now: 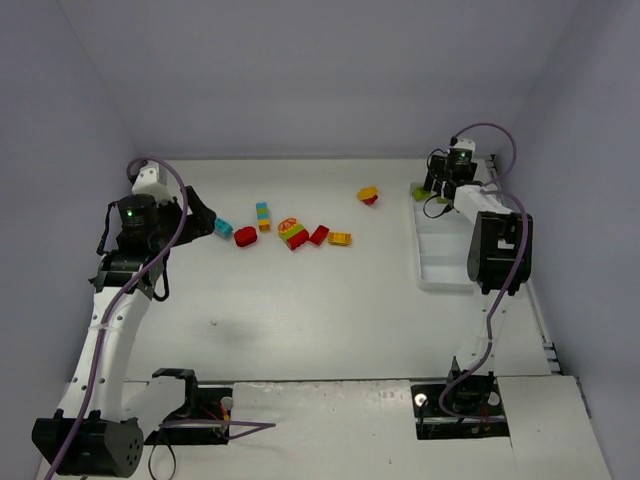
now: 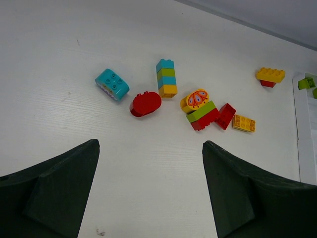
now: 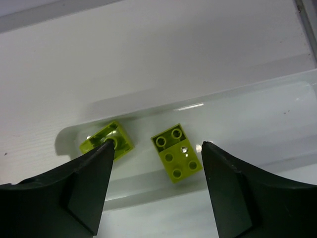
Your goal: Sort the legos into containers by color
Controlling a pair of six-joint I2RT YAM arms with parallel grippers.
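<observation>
Two lime green legos lie in the far end compartment of the white tray [image 3: 257,114]. One lime brick [image 3: 177,152] rests loose between the spread fingers of my right gripper [image 3: 157,143], which is open. The other lime brick [image 3: 106,140] sits partly behind the left fingertip. My left gripper [image 2: 151,144] hangs open over bare table, short of the loose legos: a cyan brick [image 2: 112,84], a red oval brick [image 2: 145,103], a cyan-green-yellow stack [image 2: 166,78], a yellow-green-red stack [image 2: 200,109], a red brick [image 2: 226,115] and a flat yellow plate [image 2: 244,123].
A yellow-on-red brick [image 1: 368,195] sits apart, between the cluster and the tray [image 1: 440,262] at the right. White walls close the table at the back and both sides. The arm bases stand at the near edge.
</observation>
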